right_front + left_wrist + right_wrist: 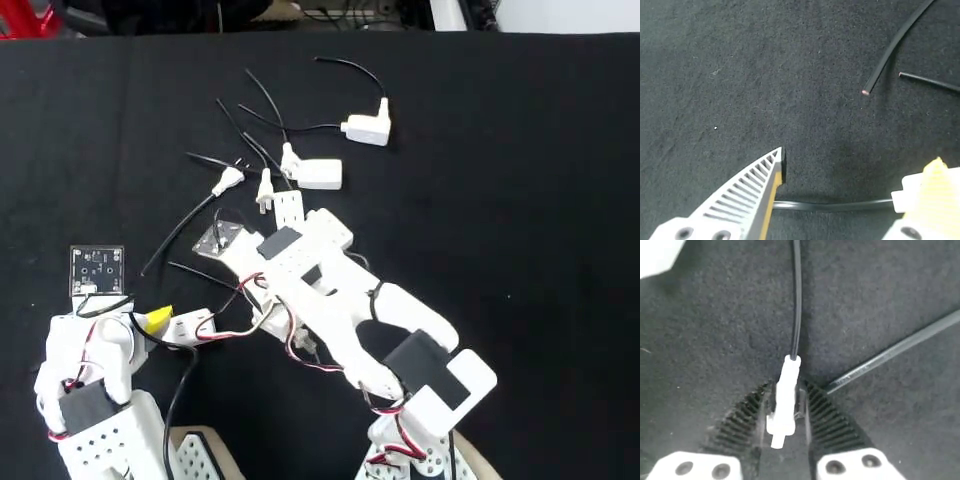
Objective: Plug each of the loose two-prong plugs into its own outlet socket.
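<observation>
My right gripper (786,390) is shut on a white two-prong plug (784,405), one finger on each side and its black cord (797,300) running straight away. From above, that plug (265,190) lies mid-table at the right gripper (278,203). A white outlet socket (228,181) lies just to its left. Another white outlet socket (320,173) sits close by with a plug (290,158) at its end, and another socket (367,129) is farther back. My left gripper (840,175) stands open over bare cloth, with a black cable (835,205) crossing between its fingers.
Black cords (262,100) fan out over the black cloth behind the plugs. A square camera board sits at the left, on the left arm (90,370). A small camera board sits on the right arm. Two cut cord ends (866,92) lie ahead of the left gripper.
</observation>
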`<move>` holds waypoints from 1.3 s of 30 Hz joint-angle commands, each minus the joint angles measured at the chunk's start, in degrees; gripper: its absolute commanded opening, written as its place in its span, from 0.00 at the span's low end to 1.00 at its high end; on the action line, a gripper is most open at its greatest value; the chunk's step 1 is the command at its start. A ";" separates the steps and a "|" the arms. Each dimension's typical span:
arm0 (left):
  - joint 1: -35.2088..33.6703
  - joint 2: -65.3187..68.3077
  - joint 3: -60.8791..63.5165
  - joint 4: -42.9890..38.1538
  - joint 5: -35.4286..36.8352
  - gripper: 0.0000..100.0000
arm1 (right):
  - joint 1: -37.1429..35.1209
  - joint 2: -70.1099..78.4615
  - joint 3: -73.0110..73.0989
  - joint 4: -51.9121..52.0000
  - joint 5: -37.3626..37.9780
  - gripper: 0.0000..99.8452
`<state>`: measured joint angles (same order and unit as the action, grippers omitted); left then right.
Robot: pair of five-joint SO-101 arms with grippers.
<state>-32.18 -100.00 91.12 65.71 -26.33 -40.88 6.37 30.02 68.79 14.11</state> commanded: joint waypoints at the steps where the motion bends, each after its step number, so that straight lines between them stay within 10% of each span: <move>1: -0.22 0.00 -0.22 -0.88 0.26 0.41 | 0.00 -2.15 -4.26 0.35 -3.52 0.01; 14: 0.57 0.00 -0.40 -1.14 0.53 0.41 | -1.58 -24.04 -16.48 5.45 -9.93 0.01; 28: 14.02 0.00 -14.99 -1.14 20.22 0.41 | -12.75 -66.95 33.63 -31.65 -12.31 0.01; 39: 30.90 0.00 -27.65 5.45 29.36 0.41 | -13.01 -71.52 38.11 -32.62 -12.40 0.01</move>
<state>-7.82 -100.35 69.49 69.85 1.89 -53.27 -64.13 68.35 37.49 2.24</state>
